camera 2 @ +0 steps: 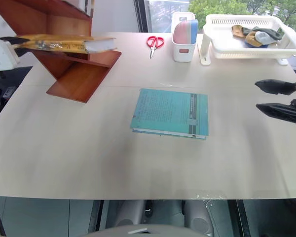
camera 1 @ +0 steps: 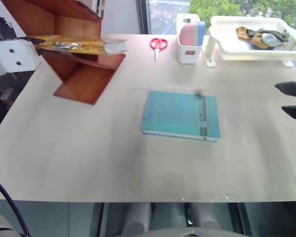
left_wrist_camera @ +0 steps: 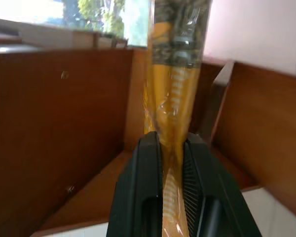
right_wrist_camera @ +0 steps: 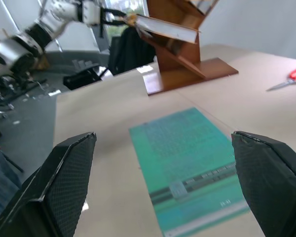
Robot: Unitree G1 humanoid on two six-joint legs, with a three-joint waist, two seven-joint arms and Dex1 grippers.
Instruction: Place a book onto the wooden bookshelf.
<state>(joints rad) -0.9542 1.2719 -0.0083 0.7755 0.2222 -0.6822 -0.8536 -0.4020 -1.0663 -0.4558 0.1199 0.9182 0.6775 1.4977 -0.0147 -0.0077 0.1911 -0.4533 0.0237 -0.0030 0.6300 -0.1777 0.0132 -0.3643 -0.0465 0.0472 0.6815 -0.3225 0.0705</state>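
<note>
While left fingers (left_wrist_camera: 173, 148) pinch one book (camera 1: 81, 46), right fingers (camera 2: 278, 98) wide and empty, one teal book (camera 1: 181, 115) on the table.

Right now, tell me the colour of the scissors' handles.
Red; the scissors lie on the table, shown best in the left eye view.

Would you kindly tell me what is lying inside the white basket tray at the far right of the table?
The white basket tray holds a small heap of crumpled items in tan, dark and pale blue. What they are cannot be told, and whatever lies beneath the heap is covered.
</note>
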